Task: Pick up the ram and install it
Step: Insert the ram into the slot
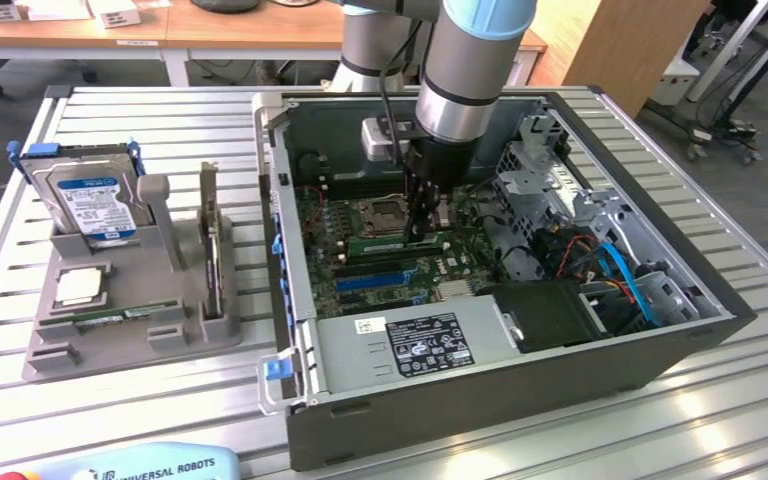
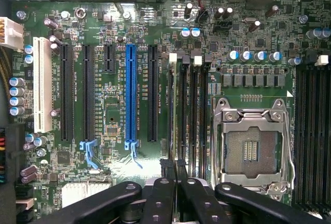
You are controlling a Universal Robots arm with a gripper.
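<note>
My gripper (image 1: 423, 232) reaches down into the open computer case, with its fingertips close above the motherboard (image 1: 398, 262) beside the empty CPU socket (image 2: 253, 144). In the wrist view the black fingers (image 2: 161, 195) stand shut over the end of the memory slots (image 2: 189, 115), at the slot nearest the long blue slot (image 2: 131, 97). A thin pale green edge runs along that slot from the tips; it is an upright ram stick. A thin green stick that looks like the ram (image 1: 108, 318) lies in the front groove of the grey holder (image 1: 131, 345), far from the gripper.
The holder, at the exterior view's left, also carries a hard drive (image 1: 91, 200), an upright card (image 1: 208, 240) and a square chip (image 1: 77, 286). Inside the case are a power supply (image 1: 411, 345), blue cables (image 1: 624, 275) and a drive cage (image 1: 551, 180). The case walls (image 1: 491, 400) hem the arm in.
</note>
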